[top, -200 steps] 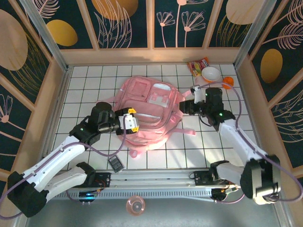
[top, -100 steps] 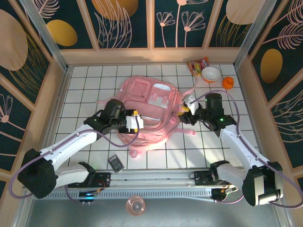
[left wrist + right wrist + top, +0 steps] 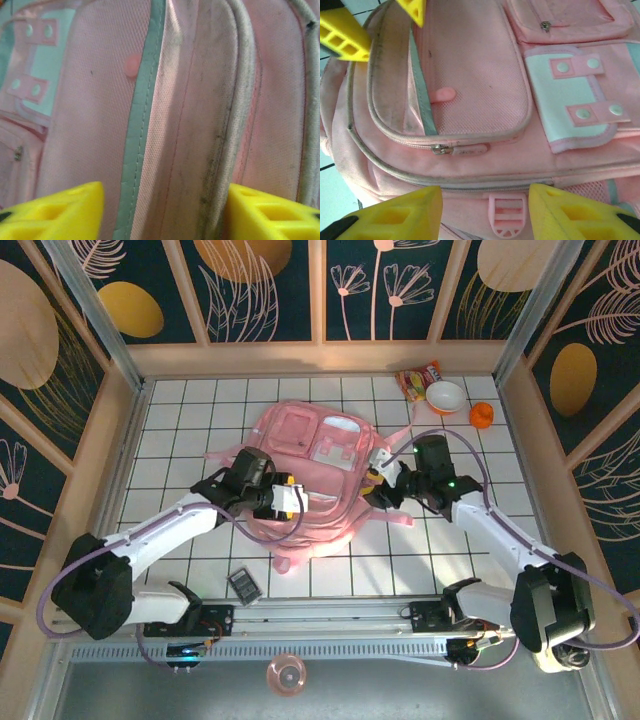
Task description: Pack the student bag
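Note:
The student bag point(image 3: 312, 478) lies flat in the middle of the tiled table, a big pink backpack with paler front pockets. My left gripper point(image 3: 284, 499) is over its left lower part. In the left wrist view the left gripper point(image 3: 162, 212) is open, its yellow fingers astride a teal trim and a grey piped seam of the bag point(image 3: 100, 100). My right gripper point(image 3: 378, 476) is at the bag's right edge. Seen from the right wrist, that gripper point(image 3: 485, 215) is open, with a pink strap buckle point(image 3: 507, 220) between its fingers and a zip pull point(image 3: 465, 149) just beyond.
A snack packet point(image 3: 418, 380), a white bowl point(image 3: 446, 396) and an orange lid point(image 3: 481, 415) sit at the back right. A small dark object point(image 3: 243, 586) lies near the front rail. Wooden walls close the table on three sides.
The left gripper moved down over the bag, its jaws narrowing a little. The right gripper came slightly left and toward the front at the bag's right edge.

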`<state>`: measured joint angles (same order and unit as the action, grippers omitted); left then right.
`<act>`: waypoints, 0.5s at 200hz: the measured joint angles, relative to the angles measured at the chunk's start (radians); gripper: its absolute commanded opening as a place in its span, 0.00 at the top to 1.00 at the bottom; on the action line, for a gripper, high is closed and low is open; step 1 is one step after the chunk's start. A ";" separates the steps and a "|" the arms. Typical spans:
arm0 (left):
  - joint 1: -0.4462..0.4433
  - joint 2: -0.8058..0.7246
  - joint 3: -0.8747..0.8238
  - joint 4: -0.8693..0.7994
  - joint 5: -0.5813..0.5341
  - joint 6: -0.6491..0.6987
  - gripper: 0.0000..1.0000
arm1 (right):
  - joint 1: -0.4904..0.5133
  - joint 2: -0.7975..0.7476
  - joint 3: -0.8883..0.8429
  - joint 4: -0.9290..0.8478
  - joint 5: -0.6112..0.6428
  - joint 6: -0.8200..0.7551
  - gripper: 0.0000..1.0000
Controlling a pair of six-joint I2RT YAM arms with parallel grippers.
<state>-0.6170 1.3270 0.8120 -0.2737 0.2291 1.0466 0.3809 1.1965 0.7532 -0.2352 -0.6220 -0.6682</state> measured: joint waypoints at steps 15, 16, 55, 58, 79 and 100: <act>-0.001 0.009 0.000 -0.011 0.006 -0.002 0.95 | 0.009 0.022 0.006 0.000 -0.010 -0.013 0.50; -0.001 0.009 0.000 -0.012 0.006 -0.003 0.96 | 0.009 0.023 0.006 0.000 -0.010 -0.014 0.50; 0.023 -0.050 -0.044 0.040 0.066 -0.089 1.00 | 0.014 0.090 0.015 0.010 -0.039 -0.069 0.50; 0.028 -0.059 -0.054 0.053 0.075 -0.099 1.00 | 0.014 0.096 0.016 0.011 -0.042 -0.073 0.50; 0.060 -0.122 -0.125 0.137 0.123 -0.171 1.00 | 0.019 0.136 0.026 0.014 -0.063 -0.105 0.50; 0.079 -0.163 -0.175 0.189 0.155 -0.231 1.00 | 0.029 0.183 0.053 0.019 -0.087 -0.128 0.50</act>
<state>-0.5377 1.1641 0.6373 -0.0845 0.3840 0.8154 0.4095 1.3796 0.8066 -0.2157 -0.7094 -0.7963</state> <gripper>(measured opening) 0.050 0.504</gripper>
